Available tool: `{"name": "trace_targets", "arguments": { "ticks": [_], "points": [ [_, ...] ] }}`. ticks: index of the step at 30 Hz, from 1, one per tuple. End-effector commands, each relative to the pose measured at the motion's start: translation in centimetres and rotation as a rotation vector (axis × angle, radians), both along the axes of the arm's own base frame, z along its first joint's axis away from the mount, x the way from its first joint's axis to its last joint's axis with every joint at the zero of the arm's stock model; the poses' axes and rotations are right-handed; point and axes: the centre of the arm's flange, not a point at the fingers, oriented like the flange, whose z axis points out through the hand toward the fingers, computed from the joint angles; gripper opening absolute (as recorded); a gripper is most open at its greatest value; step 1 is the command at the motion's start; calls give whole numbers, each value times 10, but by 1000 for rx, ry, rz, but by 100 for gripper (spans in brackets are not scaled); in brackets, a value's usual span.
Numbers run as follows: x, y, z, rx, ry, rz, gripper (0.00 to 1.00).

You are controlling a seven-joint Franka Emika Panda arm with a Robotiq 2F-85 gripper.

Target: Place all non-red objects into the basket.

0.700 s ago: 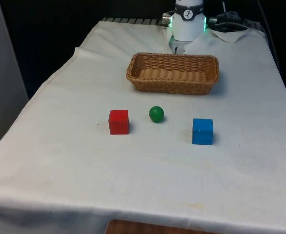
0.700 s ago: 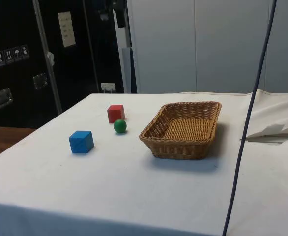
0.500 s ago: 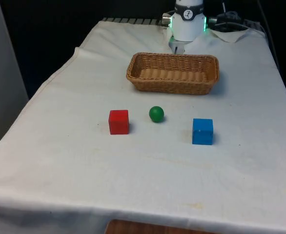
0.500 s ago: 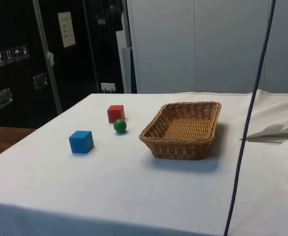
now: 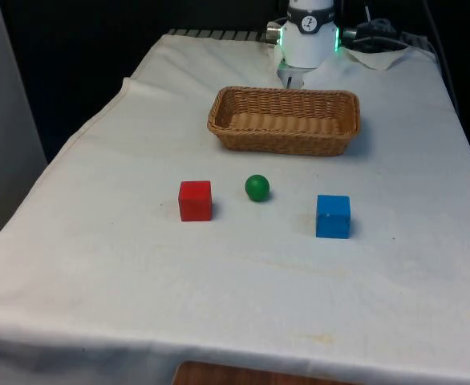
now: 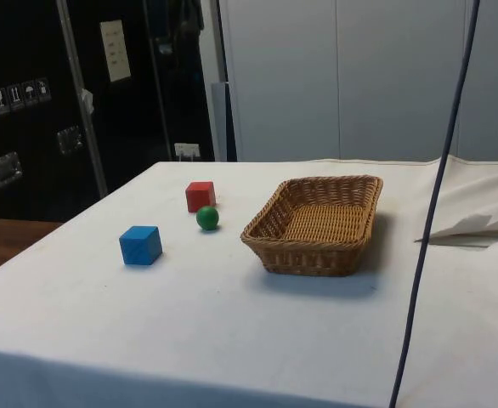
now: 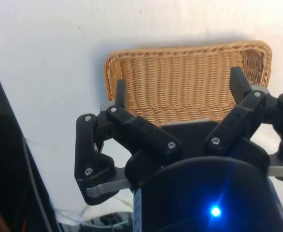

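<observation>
End effector (image 7: pixel 178 92) spread wide and empty, above the table in front of the basket (image 7: pixel 190 79), nothing between its fingers

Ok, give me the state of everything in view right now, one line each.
gripper: open, holding nothing, above the table in front of the basket.
basket: upright on the cloth, nothing inside.
green ball: resting on the cloth, outside the basket.
blue cube: flat on the cloth, outside the basket.
red cube: flat on the cloth, beside the green ball, not touching it.
</observation>
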Motion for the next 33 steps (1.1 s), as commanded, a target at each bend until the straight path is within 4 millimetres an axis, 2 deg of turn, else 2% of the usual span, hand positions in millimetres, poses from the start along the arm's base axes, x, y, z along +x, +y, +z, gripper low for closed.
{"name": "trace_targets", "arguments": {
  "ticks": [1,11,17,24,26,33],
  "points": [
    [0,1,0,-7,-20,0,100],
    [5,4,-13,2,-54,8,100],
    [5,-2,-21,2,-40,7,100],
    [7,-16,-41,29,-40,4,100],
    [6,-18,-42,22,-33,3,100],
    [8,-26,-66,34,-30,2,100]
  ]
}}
